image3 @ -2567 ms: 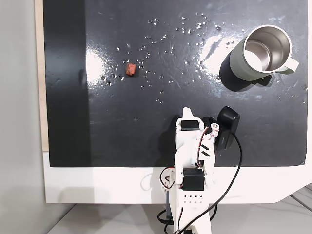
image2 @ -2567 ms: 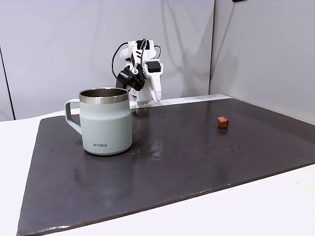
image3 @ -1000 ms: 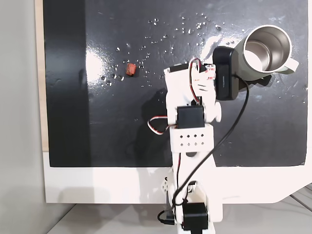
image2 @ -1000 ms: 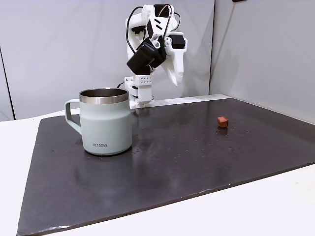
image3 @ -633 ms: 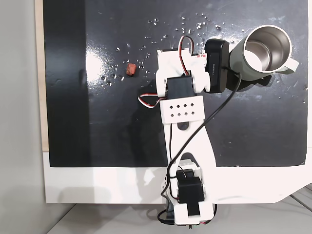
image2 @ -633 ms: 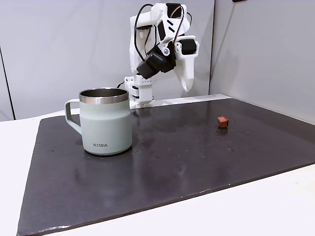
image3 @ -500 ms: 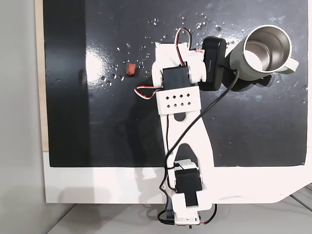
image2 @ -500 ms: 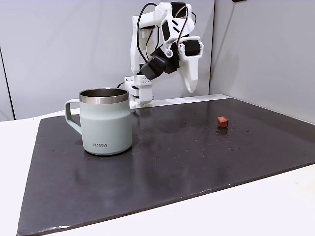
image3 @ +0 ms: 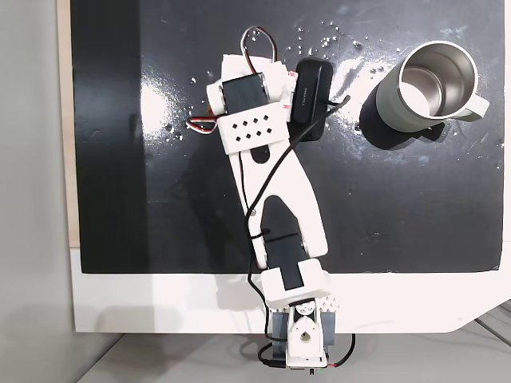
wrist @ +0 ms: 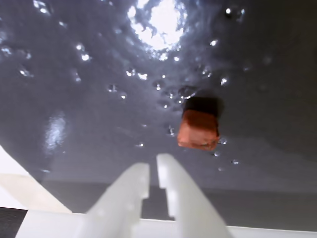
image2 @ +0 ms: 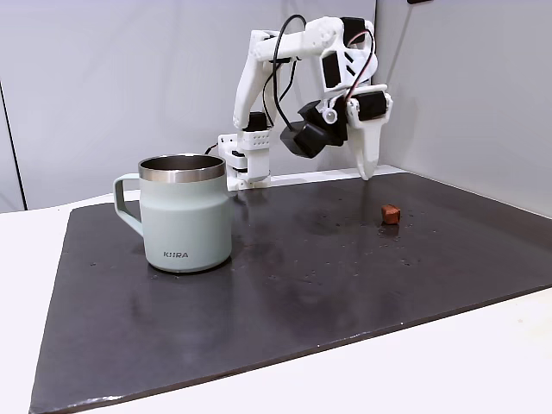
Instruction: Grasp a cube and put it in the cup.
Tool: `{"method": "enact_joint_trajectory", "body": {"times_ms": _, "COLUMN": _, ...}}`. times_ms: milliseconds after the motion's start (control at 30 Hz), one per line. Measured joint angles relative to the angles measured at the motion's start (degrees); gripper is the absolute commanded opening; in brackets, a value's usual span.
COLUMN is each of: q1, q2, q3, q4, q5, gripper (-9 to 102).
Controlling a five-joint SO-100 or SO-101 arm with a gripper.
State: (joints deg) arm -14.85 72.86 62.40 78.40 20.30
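Observation:
The cube (wrist: pixel 199 130), a small reddish-brown block, lies on the wet dark mat just ahead and to the right of my fingertips in the wrist view. In a fixed view the cube (image2: pixel 391 214) rests at the mat's right side, and my gripper (image2: pixel 366 172) hangs point-down above and slightly left of it, not touching. My gripper (wrist: pixel 152 168) is shut, its white fingers nearly together with nothing between them. The cup (image2: pixel 185 216), a pale green mug with a steel rim, stands upright at the left. From above, the cup (image3: pixel 386 96) is at the upper right and the arm hides the cube.
A dark glossy mat (image2: pixel 345 285) speckled with water drops covers the white table (image2: pixel 483 362). The arm's base (image2: pixel 244 159) stands at the mat's far edge. A grey wall panel (image2: pixel 466 95) rises close behind the right side.
The arm has swung away from the cup's side toward the cube, stretching out and rising slightly. The gripper stays shut. Cube and cup have not moved.

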Motion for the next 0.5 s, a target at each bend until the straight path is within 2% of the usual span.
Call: {"method": "enact_joint_trajectory", "body": {"times_ms": 500, "q1": -5.71, "q2": -8.17, "q3": -5.1, "q4": -0.88, "q5": -0.7, "gripper": 0}}
